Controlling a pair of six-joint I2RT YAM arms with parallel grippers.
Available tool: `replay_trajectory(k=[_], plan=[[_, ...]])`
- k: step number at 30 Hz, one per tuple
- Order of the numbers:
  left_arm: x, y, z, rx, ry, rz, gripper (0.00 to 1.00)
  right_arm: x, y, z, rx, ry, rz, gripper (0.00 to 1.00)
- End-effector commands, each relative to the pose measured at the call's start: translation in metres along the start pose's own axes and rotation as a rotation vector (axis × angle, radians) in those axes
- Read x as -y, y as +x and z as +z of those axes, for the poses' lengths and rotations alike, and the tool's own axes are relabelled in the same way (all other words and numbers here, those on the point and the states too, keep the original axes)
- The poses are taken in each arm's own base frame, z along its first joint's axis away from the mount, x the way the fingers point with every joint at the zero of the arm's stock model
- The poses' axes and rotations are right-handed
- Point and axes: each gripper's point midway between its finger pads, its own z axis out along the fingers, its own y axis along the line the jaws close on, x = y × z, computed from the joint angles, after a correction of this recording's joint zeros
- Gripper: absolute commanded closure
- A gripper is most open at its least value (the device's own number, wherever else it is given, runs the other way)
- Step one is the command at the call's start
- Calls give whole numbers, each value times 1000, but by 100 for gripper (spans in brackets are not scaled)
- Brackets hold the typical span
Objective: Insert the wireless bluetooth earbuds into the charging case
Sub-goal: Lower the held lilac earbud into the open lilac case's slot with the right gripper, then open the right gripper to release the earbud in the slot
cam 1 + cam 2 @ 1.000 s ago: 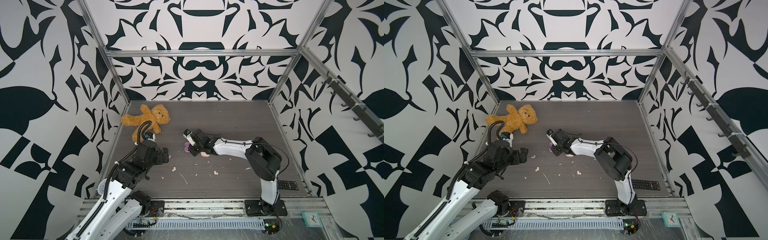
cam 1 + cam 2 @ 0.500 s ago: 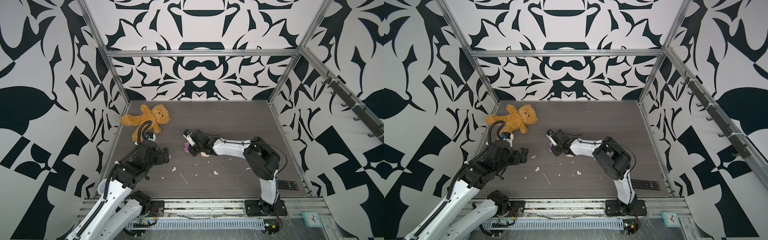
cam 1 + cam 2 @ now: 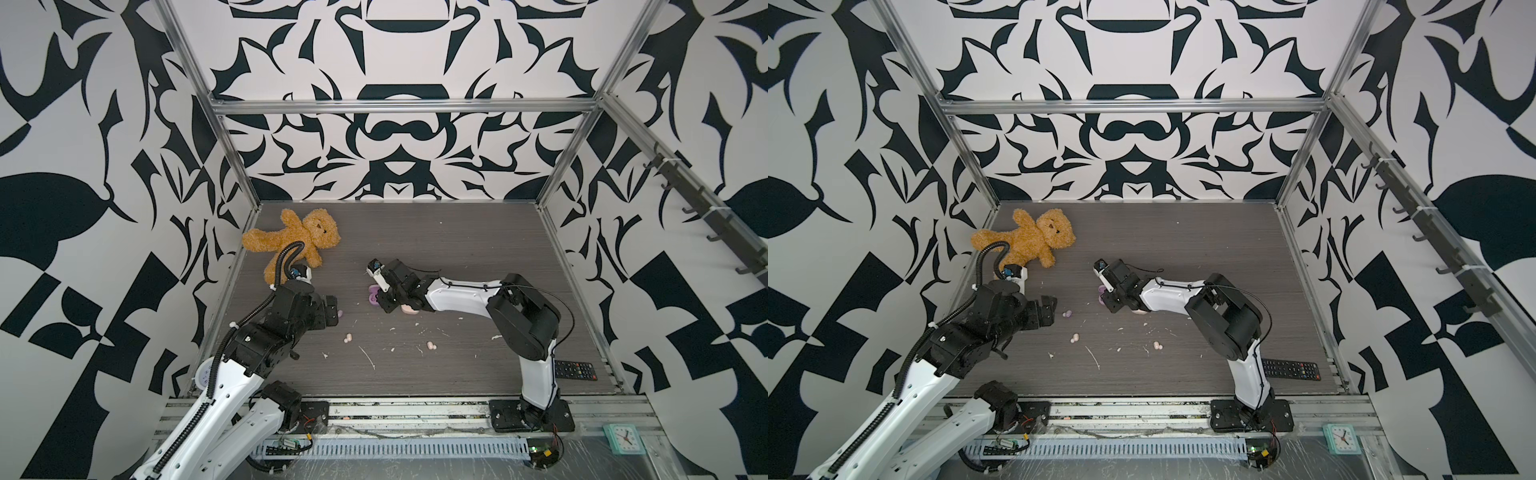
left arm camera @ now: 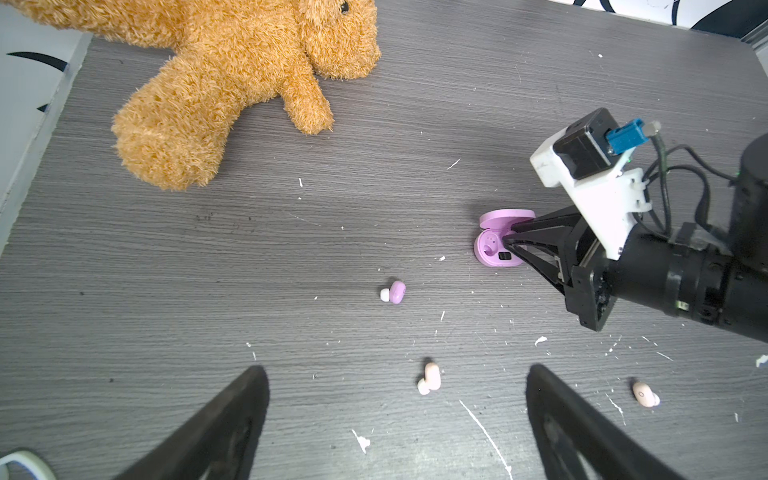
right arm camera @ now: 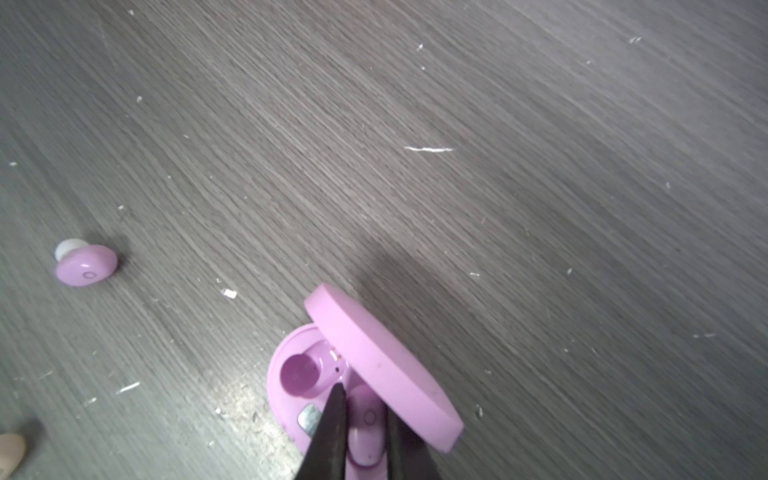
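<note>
The lilac charging case [image 5: 291, 399] lies on the grey table with its lid [image 5: 374, 357] raised. My right gripper [image 5: 365, 399] is shut on a lilac earbud [image 5: 365, 432], which sits in one socket of the case; the other socket shows empty. A second lilac earbud [image 4: 395, 292] lies loose on the table between the two arms. Two peach earbuds [image 4: 430, 377] [image 4: 644, 394] rest nearer the front edge. My left gripper [image 4: 397, 374] hovers open above the table, and the nearer peach bud shows between its fingers. In both top views the lilac case [image 3: 372, 296] sits mid-table.
A peach case [image 3: 409, 309] lies partly hidden under the right arm. A brown teddy bear [image 3: 299, 241] is at the back left and a black remote [image 3: 575, 370] at the front right. White scraps [image 3: 368, 357] litter the table's front half.
</note>
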Motion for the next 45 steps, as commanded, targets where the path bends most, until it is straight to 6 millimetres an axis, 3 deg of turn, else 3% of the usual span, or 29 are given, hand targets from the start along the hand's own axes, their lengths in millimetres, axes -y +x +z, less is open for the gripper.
replay_trajectory(k=[1, 26, 45], plan=[[0, 6, 4, -13, 1, 8, 1, 4, -9, -13, 31, 16, 16, 93], [1, 7, 5, -22, 6, 11, 1, 4, -12, -21, 41, 16, 27, 78], [1, 7, 6, -23, 8, 10, 1, 4, -14, -30, 55, 15, 49, 72]])
